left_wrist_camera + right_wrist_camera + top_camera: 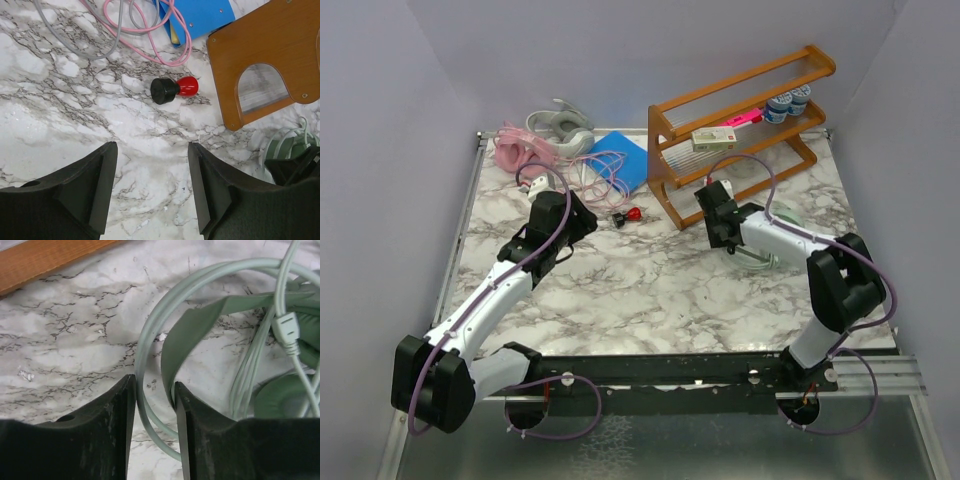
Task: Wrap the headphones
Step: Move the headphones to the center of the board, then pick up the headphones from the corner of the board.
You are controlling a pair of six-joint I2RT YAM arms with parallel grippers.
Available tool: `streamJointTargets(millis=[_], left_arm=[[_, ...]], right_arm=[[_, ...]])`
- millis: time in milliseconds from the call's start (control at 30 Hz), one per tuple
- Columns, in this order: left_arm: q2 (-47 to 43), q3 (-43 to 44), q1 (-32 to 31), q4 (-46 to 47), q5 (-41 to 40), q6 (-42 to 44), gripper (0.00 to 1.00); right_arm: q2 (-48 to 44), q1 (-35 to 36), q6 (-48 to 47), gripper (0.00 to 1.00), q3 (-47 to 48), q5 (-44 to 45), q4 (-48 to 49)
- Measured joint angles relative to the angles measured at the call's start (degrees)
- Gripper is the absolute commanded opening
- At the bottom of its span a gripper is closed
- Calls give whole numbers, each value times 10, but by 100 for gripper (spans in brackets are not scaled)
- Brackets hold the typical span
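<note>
Loosely, right tool around mint cable

This looks like a robot test booth: plain pale walls box in a marble-patterned surface, with a left arm and a right arm bolted to a metal rail.

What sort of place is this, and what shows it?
Likely a robot lab bench staged as a desk: two arms bolted at a marble-patterned table, plain walls around, a wooden rack, pink headphones.
</note>
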Motion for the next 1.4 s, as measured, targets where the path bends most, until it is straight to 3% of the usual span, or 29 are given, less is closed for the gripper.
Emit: streamJointTargets(millis=[200, 267, 433, 533, 733, 833, 867, 1100, 1300, 1400], left_arm=[[2, 5, 13, -7, -9, 15, 64], [5, 15, 31, -13, -7, 23, 64], [26, 53, 97, -18, -1, 39, 64], [56, 82, 138, -13, 8, 48, 72], [176, 178, 217, -2, 20, 58, 78], [231, 228, 229, 0, 7, 63, 98], [246, 244, 230, 3, 1, 68, 99], [366, 368, 230, 33, -11, 85, 99], [416, 386, 230, 79, -12, 63, 99], [459, 440, 230, 80, -17, 58, 91]], right_arm=[[-24, 8, -28, 81, 20, -16, -17], [-54, 13, -40, 87, 29, -17, -26], [-164, 41, -70, 87, 43, -24, -35], [-215, 57, -83, 87, 41, -41, -30], [-275, 69, -104, 86, 8, -118, 15], [-285, 69, -113, 86, -2, -159, 37], [-286, 69, -116, 86, -2, -170, 43], [-286, 70, -136, 86, -2, -212, 78], [-283, 71, -140, 86, -2, -230, 89], [-281, 71, -140, 86, -2, -231, 89]])
